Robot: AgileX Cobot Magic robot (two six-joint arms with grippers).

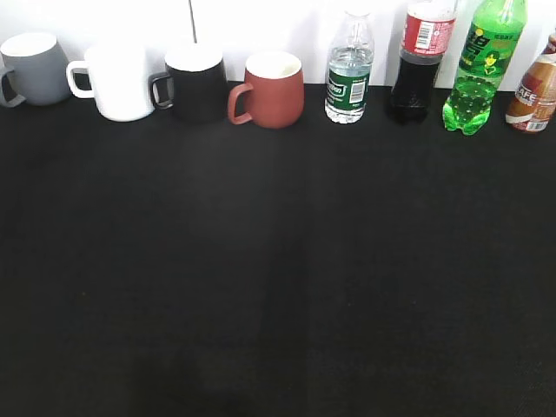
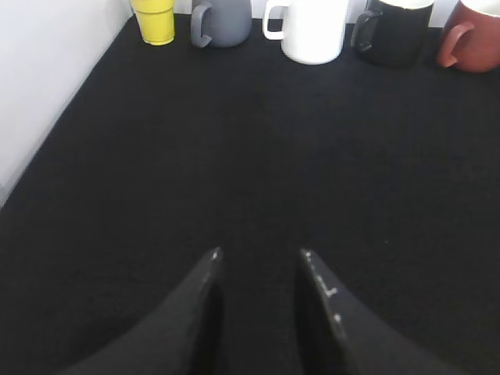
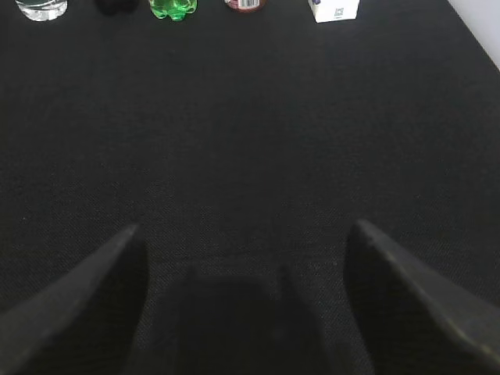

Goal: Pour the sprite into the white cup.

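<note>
nearest the cameras, both grippers hang over bare black table (image 1: 278, 287), well short of the back row. the right gripper (image 3: 246, 234) has its fingers spread wide apart with nothing between them; the left gripper (image 2: 259, 254) shows a narrower gap, also empty. neither arm appears in the exterior view.

at the far edge, taking the sprite (image 1: 483, 65) as the landmark: a cola bottle (image 1: 420, 61) stands just left of it, a water bottle (image 1: 349, 74) left of that, and a brown bottle (image 1: 534, 95) just to its right. further left along the same row sit a red mug (image 1: 271, 89), a black mug (image 1: 194, 81), then the white cup (image 1: 117, 81), well apart from the sprite, with a grey mug (image 1: 33, 68) beyond it.

the step in hand looks like the first reach. i'd judge the right arm best placed for the sprite. it should come in straight from the front, fingers kept wide, and close on the body below the label's top, since the neighbours stand close on both sides and a sideways approach could knock them. whether the cap is on cannot be told. the left arm could steady the white cup, handle to its left.
</note>
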